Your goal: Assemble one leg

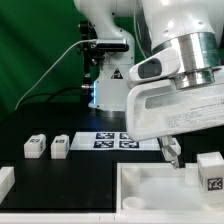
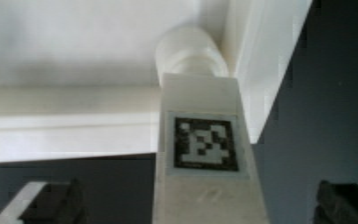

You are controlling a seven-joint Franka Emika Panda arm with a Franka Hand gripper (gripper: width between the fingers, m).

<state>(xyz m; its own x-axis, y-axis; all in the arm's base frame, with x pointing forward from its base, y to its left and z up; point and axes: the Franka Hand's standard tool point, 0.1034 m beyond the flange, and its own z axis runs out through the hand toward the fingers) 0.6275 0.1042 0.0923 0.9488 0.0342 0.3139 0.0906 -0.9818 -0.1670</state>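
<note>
Leg (image 2: 201, 140) standing against tray (image 2: 87, 120) corner, tag facing wrist camera, between spread end effector (image 2: 194, 205) fingers, not yet pinched. Two more legs (image 1: 36, 146) on dark tabletop (image 1: 60, 110) toward the exterior view's left, near marker board (image 1: 117, 140). Best centred and lowered squarely before closing, avoiding tray rim.

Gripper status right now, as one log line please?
gripper: open, holding nothing | below it in wrist view: leg standing against tray | two legs apart at exterior view's left
</note>
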